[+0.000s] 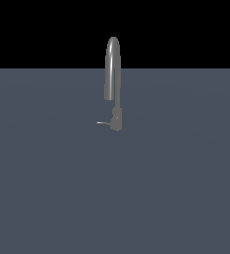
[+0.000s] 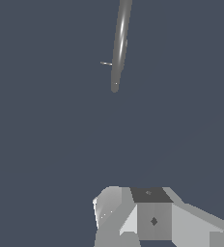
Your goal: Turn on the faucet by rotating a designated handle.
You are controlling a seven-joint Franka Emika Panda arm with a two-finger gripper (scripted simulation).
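One slim grey faucet [image 1: 113, 74], short handle [image 1: 103, 122].

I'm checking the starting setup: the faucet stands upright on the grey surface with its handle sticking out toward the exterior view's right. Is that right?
Not quite. The faucet does stand upright on the grey surface, but the handle sticks out from the base toward the exterior view's left, not its right. The exterior view shows this.

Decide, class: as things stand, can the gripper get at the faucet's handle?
Probably yes. In the wrist view the gripper is apart from the faucet, with only bare floor between. The handle sticks out sideways from the base, uncovered. Whether the jaws are open cannot be told.
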